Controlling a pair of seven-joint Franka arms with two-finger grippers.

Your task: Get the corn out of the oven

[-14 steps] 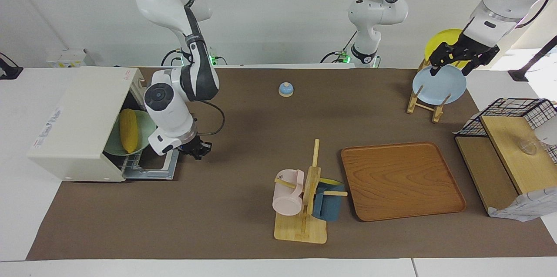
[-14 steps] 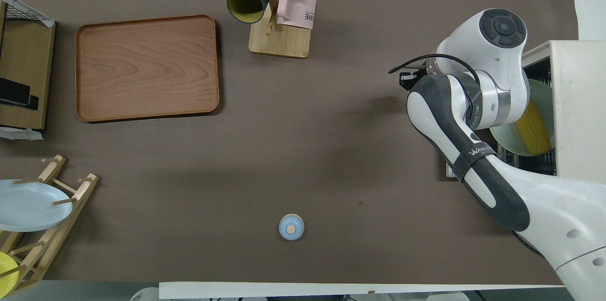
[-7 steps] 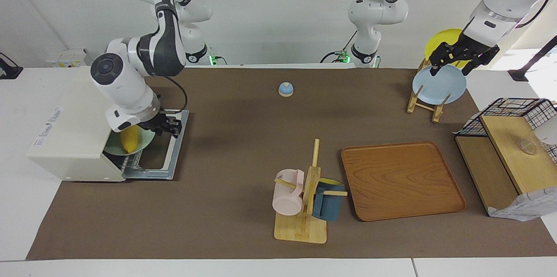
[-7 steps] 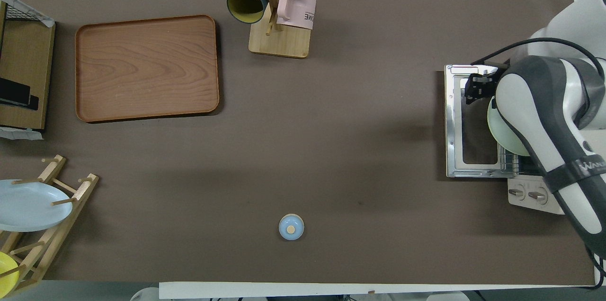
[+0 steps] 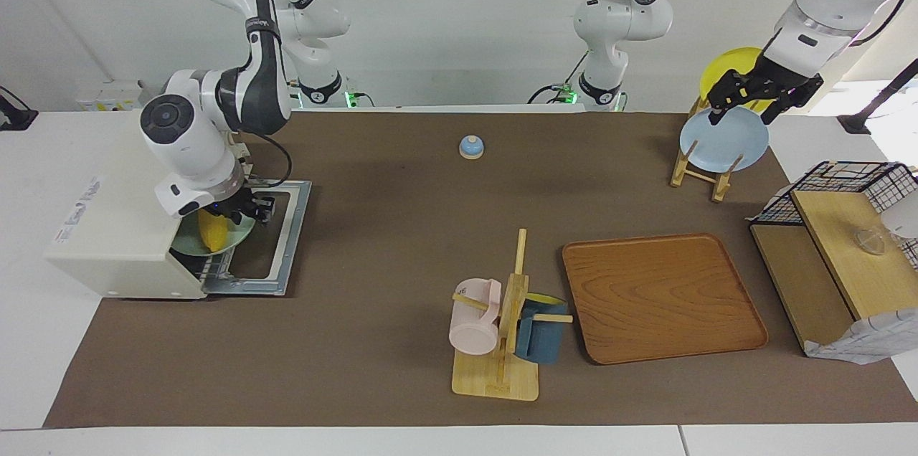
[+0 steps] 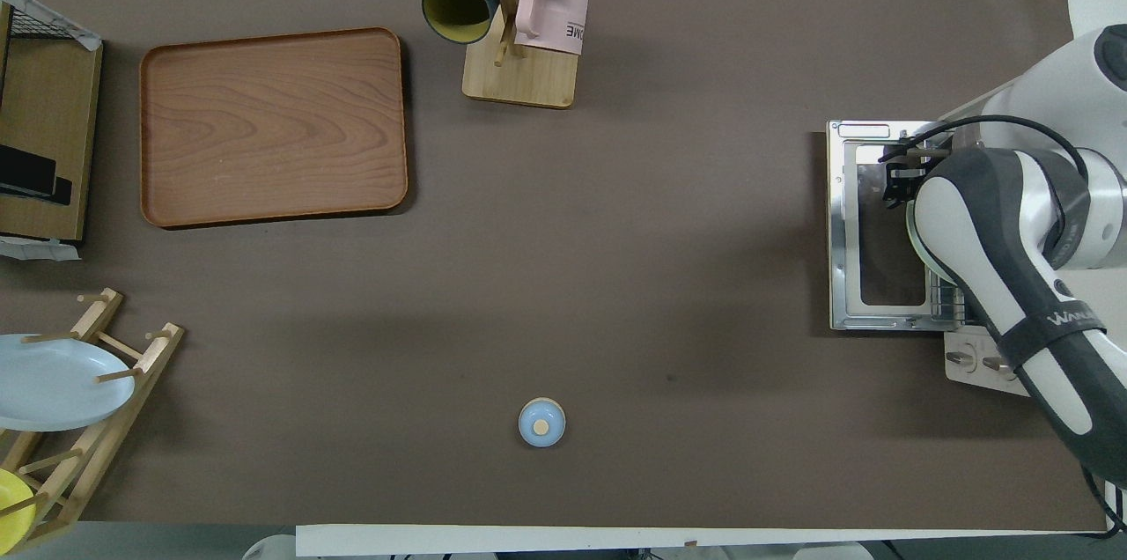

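The cream-white oven [image 5: 115,226] stands at the right arm's end of the table, its door [image 5: 283,241] folded flat open. The yellow corn [image 5: 211,232] lies on a pale green plate [image 5: 233,241] on the oven's rack. My right gripper [image 5: 247,211] is open, low over the plate's rim on the door side, beside the corn. In the overhead view the right gripper [image 6: 898,181] is over the door [image 6: 845,225], and the arm hides the corn. My left gripper [image 5: 753,101] waits, open, up over the blue plate [image 5: 724,140] in its rack.
A wooden tray [image 5: 663,298], a mug tree [image 5: 505,327] with a pink and a blue mug, and a small blue bell [image 5: 471,147] sit on the brown mat. A black wire basket [image 5: 846,183] with wooden boards stands at the left arm's end.
My right arm swung from beside the open door's edge in toward the oven mouth; its gripper now hangs over the plate with the corn. The left arm has not moved.
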